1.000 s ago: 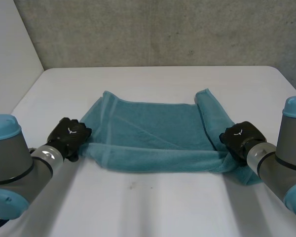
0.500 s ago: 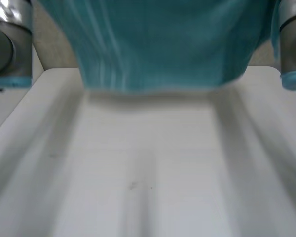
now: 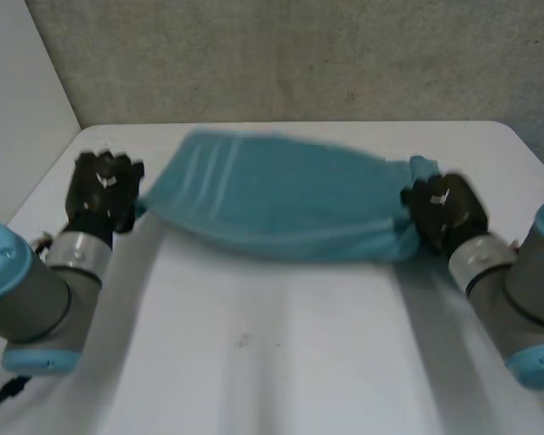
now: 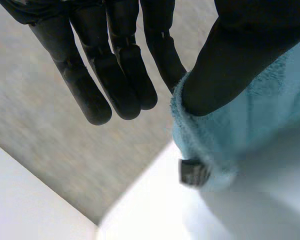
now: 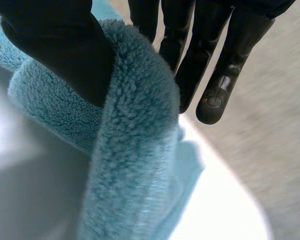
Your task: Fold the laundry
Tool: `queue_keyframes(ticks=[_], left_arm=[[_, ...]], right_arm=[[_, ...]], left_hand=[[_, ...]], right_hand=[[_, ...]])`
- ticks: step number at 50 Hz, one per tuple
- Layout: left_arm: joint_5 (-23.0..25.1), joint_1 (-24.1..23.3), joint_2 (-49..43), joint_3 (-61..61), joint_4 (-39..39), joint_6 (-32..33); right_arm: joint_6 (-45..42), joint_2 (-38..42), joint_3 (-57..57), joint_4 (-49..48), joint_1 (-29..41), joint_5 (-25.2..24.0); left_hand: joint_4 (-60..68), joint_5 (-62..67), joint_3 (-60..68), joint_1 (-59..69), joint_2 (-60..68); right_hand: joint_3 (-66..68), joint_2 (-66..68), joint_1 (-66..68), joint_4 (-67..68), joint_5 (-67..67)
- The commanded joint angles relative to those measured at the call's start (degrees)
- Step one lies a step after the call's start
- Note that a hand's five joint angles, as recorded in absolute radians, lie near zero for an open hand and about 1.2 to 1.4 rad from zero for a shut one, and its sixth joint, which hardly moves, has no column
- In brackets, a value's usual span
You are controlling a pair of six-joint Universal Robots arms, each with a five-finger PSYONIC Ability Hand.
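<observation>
So, nearest, both grey arms reach fwd over the white tabletop [image 3: 272, 362]. The left robot hand [image 3: 104, 190] pinches the teal towel [image 3: 281, 195] at its left end, thumb vs finger; the right robot hand [image 3: 444, 213] clamps the right end likewise. Towel's stretched btw them over the tabletop's far half, concrete wall [image 3: 299, 54] behind.

Towel [image 3: 281, 204] is no longer spread flat on the tabletop [image 3: 281, 362] as it was 1 s ago, and no longer swung up filling the head view as it was 0.5 s ago. It's back down, spread out as a broad sheet strung between both hands and sitting nearer the tabletop's far edge. Left hand [image 3: 102, 188] is higher than it was 1 s ago. Right hand [image 3: 444, 213] is farther forward.
</observation>
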Motion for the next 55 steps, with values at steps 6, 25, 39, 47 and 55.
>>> queue_keyframes(ticks=[6,25,39,47,55], left_arm=[[0.13,3.07,2.44,-2.36,-3.07,0.12],[0.13,3.95,3.32,-3.16,-3.61,-0.06],[-0.31,7.90,4.90,-2.45,-3.08,0.21],[-0.22,7.91,4.81,-2.63,-3.08,0.12],[-0.13,7.99,4.90,-2.63,-2.99,0.21]], right_arm=[[0.64,-1.79,-0.15,9.62,-1.35,-0.95],[16.52,-7.09,-9.47,33.88,-14.35,-8.14],[21.29,-8.75,-1.04,35.02,-26.48,-24.58],[19.01,-10.60,3.79,34.68,-29.12,-25.38],[13.57,-10.08,7.75,29.15,-28.60,-24.77]], left_hand=[[11.49,15.01,11.59,13.91,11.27],[11.49,15.01,11.59,13.91,11.27],[11.49,15.01,11.59,13.91,11.27],[11.49,15.01,11.59,13.91,11.27],[11.49,15.01,11.59,13.91,11.27]], right_hand=[[-42.98,-42.68,-30.20,-43.28,-41.92],[-43.06,-42.75,-30.28,-43.35,-42.00],[-32.10,-31.80,-19.32,-32.39,-31.04],[-33.63,-33.33,-20.85,-33.93,-32.57],[-34.31,-34.00,-21.52,-34.60,-33.25]])
